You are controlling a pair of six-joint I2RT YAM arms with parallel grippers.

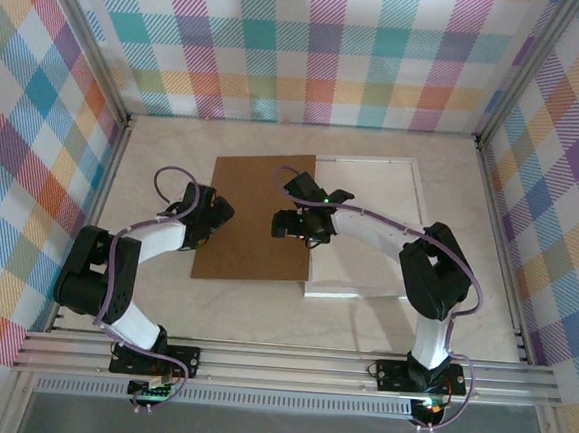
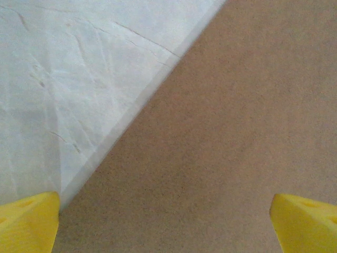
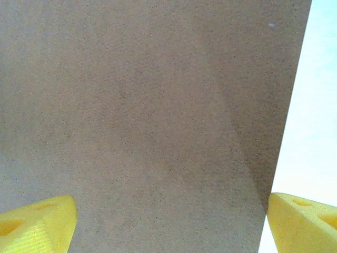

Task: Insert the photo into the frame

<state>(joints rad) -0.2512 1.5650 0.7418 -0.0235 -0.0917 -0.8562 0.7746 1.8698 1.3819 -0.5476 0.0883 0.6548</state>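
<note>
Hovers with left gripper (image 2: 166,224) spread wide over the board's (image 1: 254,219) left edge, bare table (image 2: 63,79) beside. Hovers with right gripper (image 3: 171,224) likewise agape at the board's right edge (white surface (image 3: 316,105) just past it). Shows frame (image 1: 374,162) flat, right of centre, against the board; overlap unclear.

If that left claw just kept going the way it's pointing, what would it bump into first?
Most likely the brown board, near its edge: the left gripper points down at it, fingers apart. Depth is hard to judge; the bare table lies just beside.
</note>
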